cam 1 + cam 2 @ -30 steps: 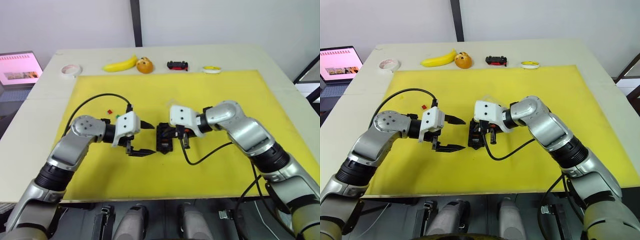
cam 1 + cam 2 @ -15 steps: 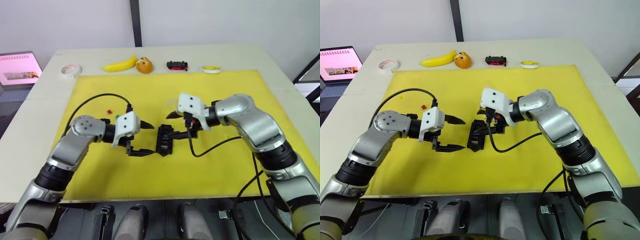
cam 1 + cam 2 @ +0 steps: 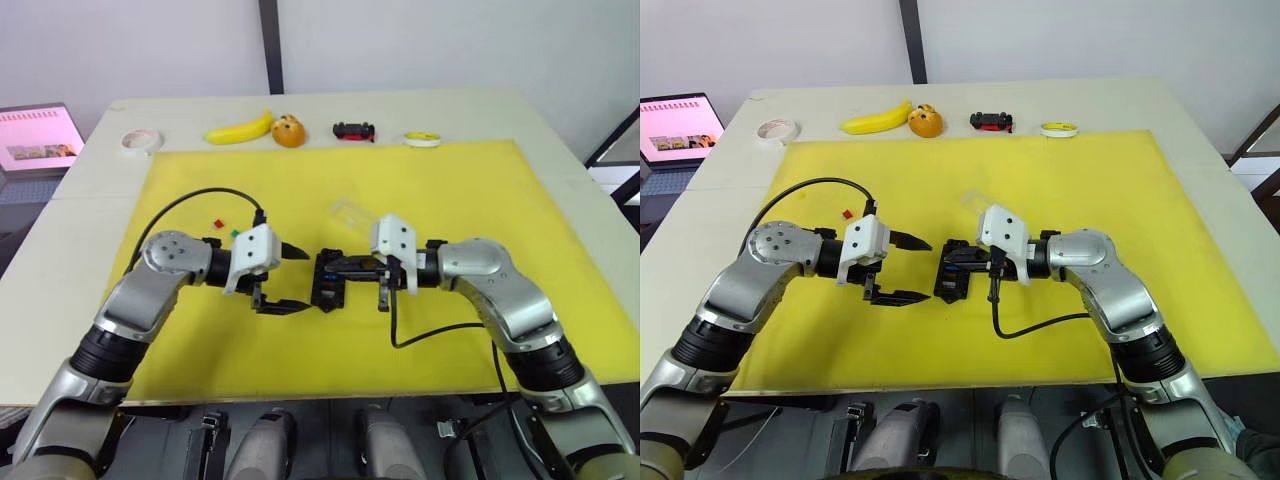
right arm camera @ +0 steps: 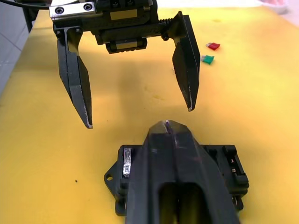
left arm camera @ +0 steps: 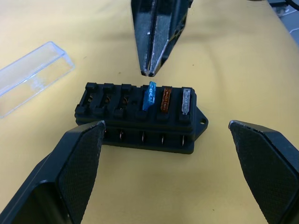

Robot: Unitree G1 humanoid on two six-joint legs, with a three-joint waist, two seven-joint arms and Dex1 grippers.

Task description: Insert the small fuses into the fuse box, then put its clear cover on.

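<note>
From the head camera, the fuse box lies on the yellow mat near its middle, between the two arms. The left gripper sits just beside the box on the robot's left, its two black fingers spread wide and holding nothing, one fingertip near the box's near corner. The right gripper reaches in from the right, its fingers pressed together and lying low over the top of the box, empty as far as can be seen. The clear cover rests on the mat just beyond the box, apart from both grippers. A red fuse and a green fuse lie on the mat to the left, behind the left arm's wrist. Along the far table edge stand a banana, an orange, a toy car and two tape rolls.

In the left wrist view, the box lies crosswise between the open fingers, untouched by either. Three fuses stand in its far row: a blue fuse, an orange-brown fuse and a grey fuse; the other slots look empty. The closed tip of the right gripper hangs just above the blue fuse. The clear cover lies on the mat beyond the box, off to one side.

In the right wrist view, the closed fingers cover the middle of the box, with the grey fuse showing beside them. The left gripper gapes just beyond the box, and the red and green fuses lie farther off.
</note>
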